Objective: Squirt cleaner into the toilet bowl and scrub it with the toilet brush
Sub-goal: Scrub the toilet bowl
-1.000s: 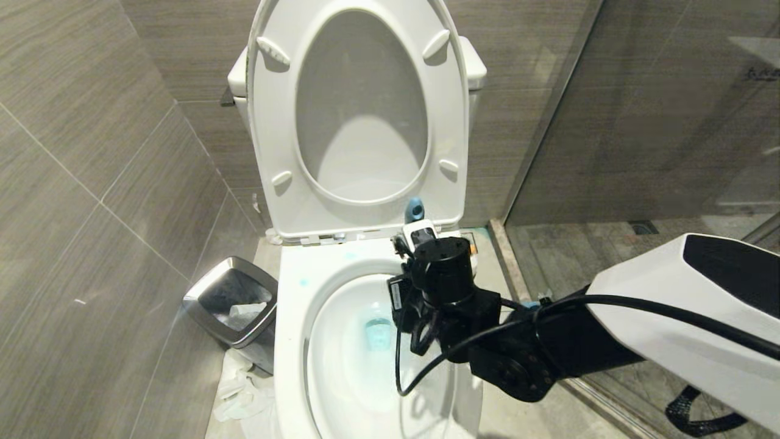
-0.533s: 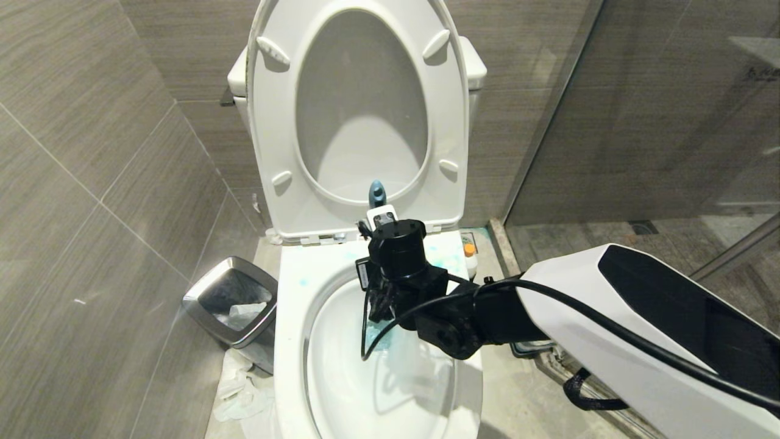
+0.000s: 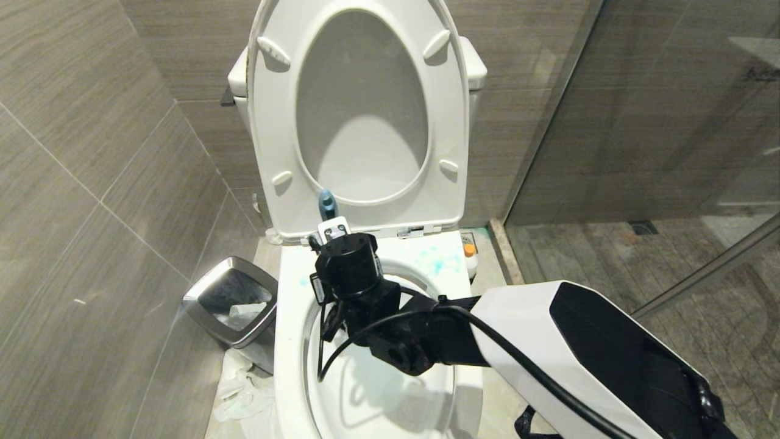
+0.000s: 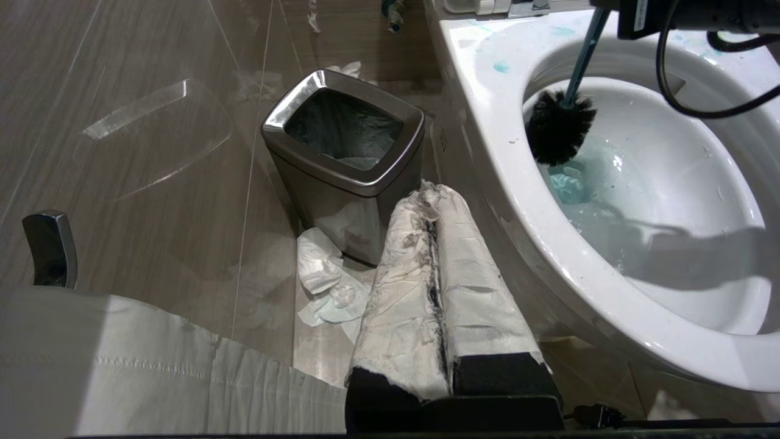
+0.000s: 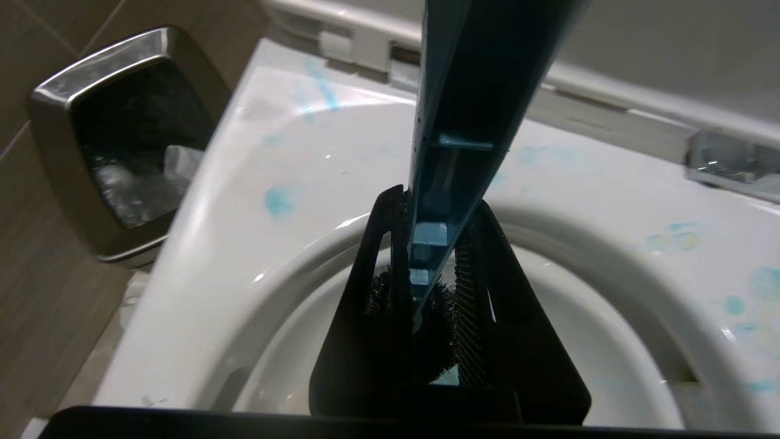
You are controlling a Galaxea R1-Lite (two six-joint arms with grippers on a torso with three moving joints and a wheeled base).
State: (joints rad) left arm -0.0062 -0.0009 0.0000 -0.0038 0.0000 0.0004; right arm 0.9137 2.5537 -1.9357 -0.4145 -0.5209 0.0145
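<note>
**Robot scrubs a hotel-style toilet, brush head against the bowl's inner wall**

From overhead, the right claw (image 3: 332, 292) reaches across the toilet bowl (image 3: 292, 341) from the robot's right, the toilet brush (image 3: 327, 204) handle tip poking up just in front of the raised seat (image 3: 268, 152); turquoise cleaner (image 3: 442, 261) streaks the rear rim, and a small orange-capped bottle (image 3: 468, 259) stands just beside the bowl. From the left arm's camera, the left claw (image 4: 436, 207), paper-wrapped and shut on nothing, hangs near the steel bin (image 4: 344, 161), while the black bristle head presses the bowl's inner wall at the waterline. From the right wrist, black fingers (image 5: 381, 286) clamp the slate-blue handle, its long axis steep, bristles downward, likely for scrubbing leverage.
</note>
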